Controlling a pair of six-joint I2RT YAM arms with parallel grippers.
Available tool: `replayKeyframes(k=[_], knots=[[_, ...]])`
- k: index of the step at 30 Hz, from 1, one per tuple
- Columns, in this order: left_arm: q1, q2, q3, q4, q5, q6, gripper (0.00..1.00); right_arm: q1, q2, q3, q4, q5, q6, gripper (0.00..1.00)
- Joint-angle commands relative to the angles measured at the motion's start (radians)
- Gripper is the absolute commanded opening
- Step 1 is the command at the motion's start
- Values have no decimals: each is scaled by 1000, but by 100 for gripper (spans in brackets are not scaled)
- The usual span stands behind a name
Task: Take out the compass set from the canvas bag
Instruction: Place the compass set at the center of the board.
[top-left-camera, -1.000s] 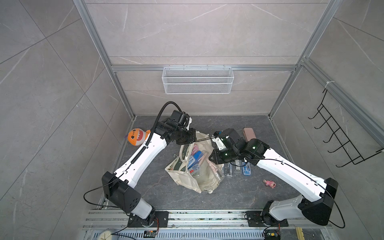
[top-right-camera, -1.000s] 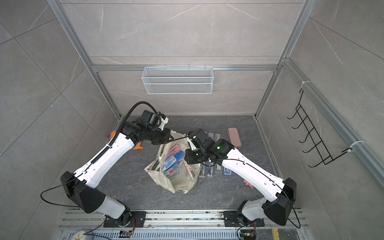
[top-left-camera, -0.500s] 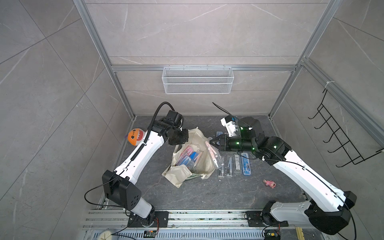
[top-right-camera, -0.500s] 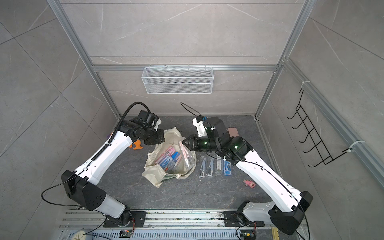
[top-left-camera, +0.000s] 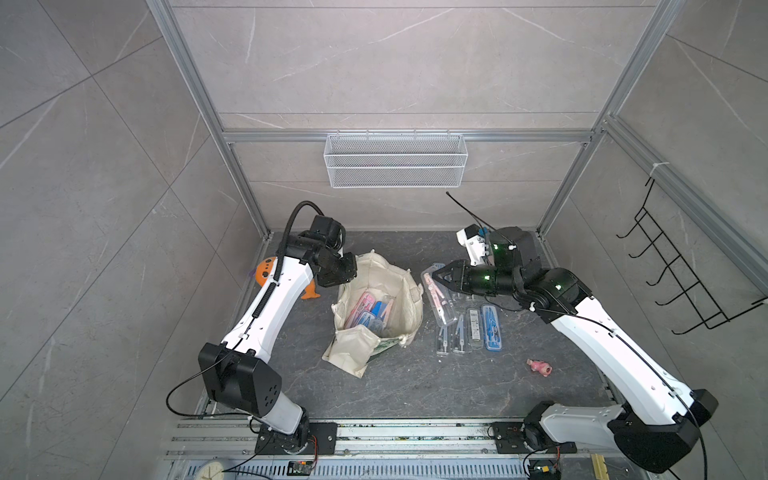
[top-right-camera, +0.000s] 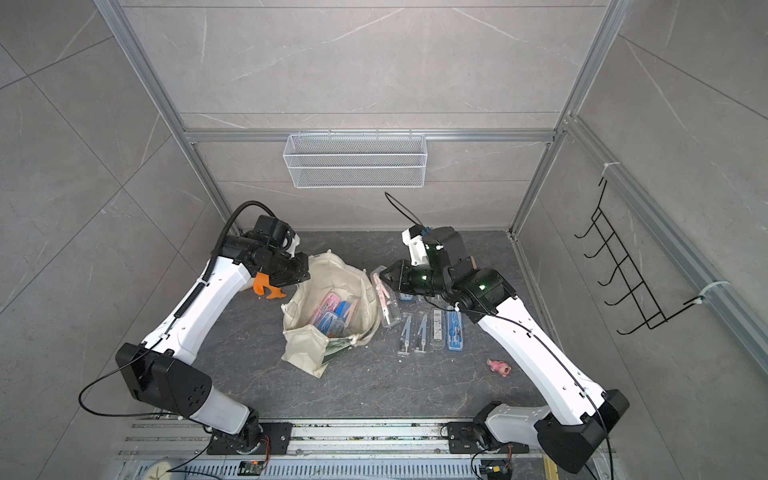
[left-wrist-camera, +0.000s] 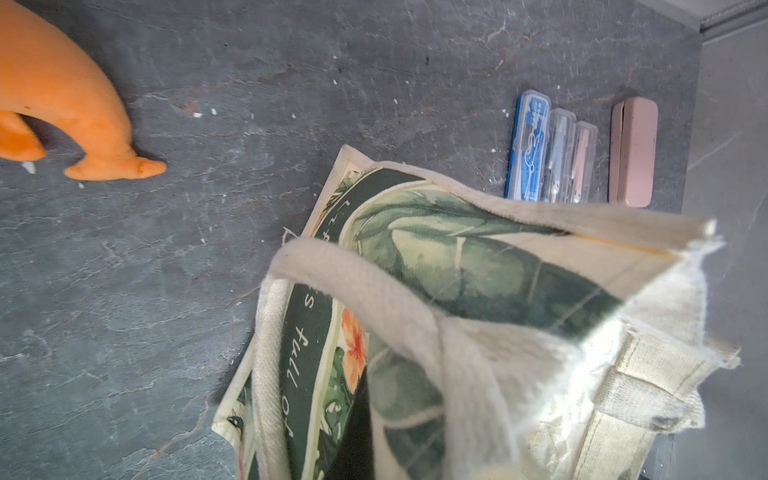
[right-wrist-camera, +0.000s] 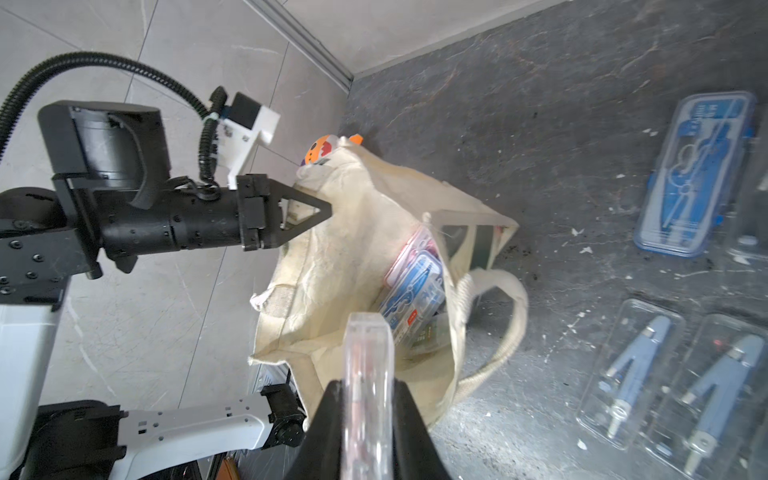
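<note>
**Operator:** Where is the compass set right now?

**Spotter:** It is out of the bag. Your right jaws are clamped on the far end of a clear compass set (top-left-camera: 437, 301), with a pink compass inside. It hangs just beside the right wall of the canvas bag (top-left-camera: 411, 316), between the bag and the row of cases (top-left-camera: 467, 328) on the surface (top-left-camera: 415, 386).

**Operator:** Which way does it point?

**Spotter:** Its long axis runs from your jaws toward the front rail, tilted down a little. That is roughly parallel to the 4 cases lying side by side. In the right wrist view you see it edge-on, straight out from the jaws. I cannot tell whether its free end touches the surface.

**Operator:** And the left side?

**Spotter:** Your left jaws are closed on the bag's rim at its far left corner, propping the mouth open. More pink and blue cases (top-left-camera: 370, 309) sit inside.

**Operator:** So what does the set-down turn on?

**Spotter:** In my judgement, on the narrow gap. The open spot lies below and slightly right of your jaws, next to the row. The right arm is the nearer one, and the bag sits between the left arm and that spot. Watch the bag's handle beside that spot.
</note>
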Motion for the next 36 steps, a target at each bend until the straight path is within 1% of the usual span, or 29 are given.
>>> replayKeyframes(k=[1, 5, 8, 10, 17, 23, 29, 36], knots=[[44, -5, 75, -33, -10, 43, 0, -30, -11, -79, 6, 48, -30, 19], [64, 7, 99, -48, -4, 56, 0, -40, 87, -138, 65, 103, -48, 20], [64, 16, 98, -51, 0, 56, 0, -50, 183, -155, 129, 149, -35, 19], [64, 21, 97, -51, 2, 53, 0, -66, 251, -153, 176, 157, -29, 19], [65, 51, 126, -75, 40, 67, 0, -92, 553, 9, 236, 164, -56, 20], [62, 41, 127, -78, 112, 76, 0, -118, 751, 144, 272, 142, -57, 21], [41, -6, 86, -69, 167, 76, 0, -134, 894, 281, 243, 136, -91, 22], [30, -84, -10, -57, 170, 49, 0, -169, 1013, 403, 208, 114, -99, 23]])
